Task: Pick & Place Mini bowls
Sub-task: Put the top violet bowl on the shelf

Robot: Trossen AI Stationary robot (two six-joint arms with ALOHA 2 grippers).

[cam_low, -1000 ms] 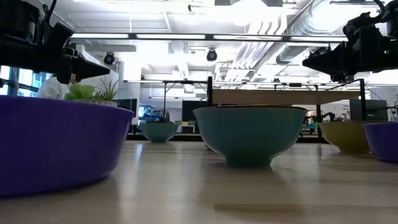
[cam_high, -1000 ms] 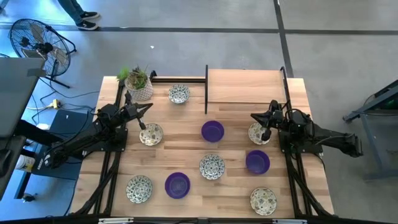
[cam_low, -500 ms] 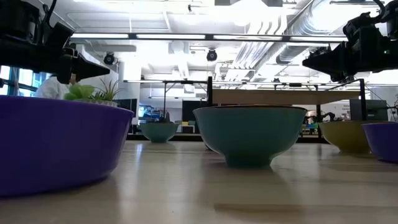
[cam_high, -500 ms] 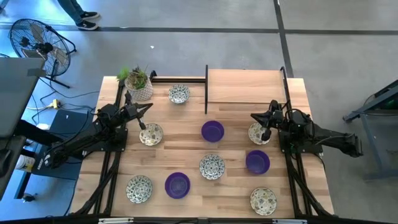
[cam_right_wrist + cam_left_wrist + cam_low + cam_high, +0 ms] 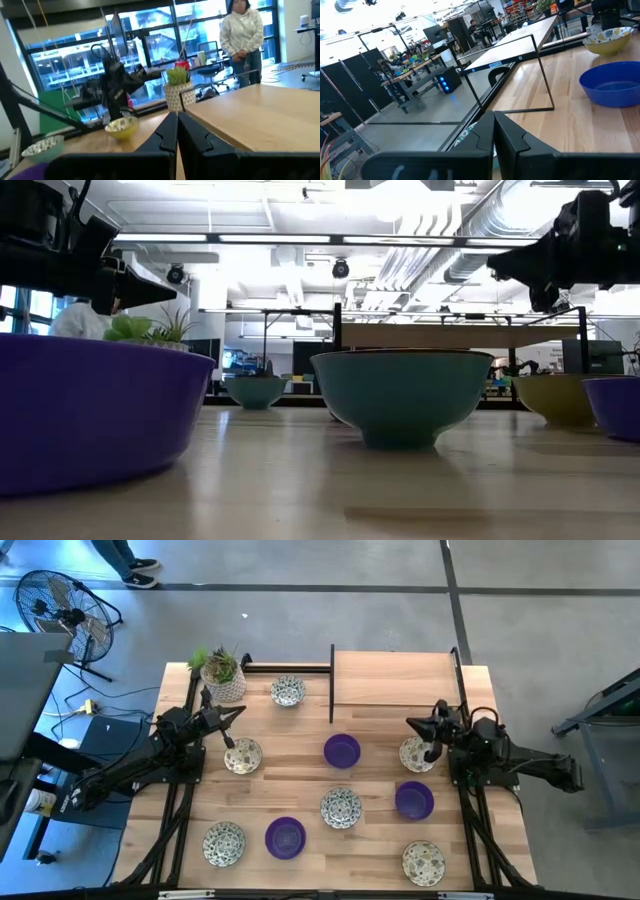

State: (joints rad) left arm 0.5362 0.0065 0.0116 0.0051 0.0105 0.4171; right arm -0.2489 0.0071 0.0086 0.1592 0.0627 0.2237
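Overhead, nine mini bowls sit spread over the wooden table (image 5: 300, 765), none of them held. The left gripper (image 5: 234, 727) hangs with its fingers pressed together, empty; a patterned bowl (image 5: 243, 755) lies just below and beside its fingertips, apart from them. Ahead of those fingertips are a second patterned bowl (image 5: 288, 691) near the far edge and a purple bowl (image 5: 342, 751) at mid-table, with bare wood between them. The white plant pot (image 5: 224, 679) stands close beside the left gripper, toward the far left corner.

The right gripper (image 5: 420, 735) is also closed and empty, its fingertips over the far rim of a patterned bowl (image 5: 414, 754); contact cannot be judged. Another purple bowl (image 5: 414, 800) lies near that arm toward the front edge. A thin black frame (image 5: 331, 683) stands upright along the far middle. The remaining bowls sit toward the front edge, well apart from both grippers.
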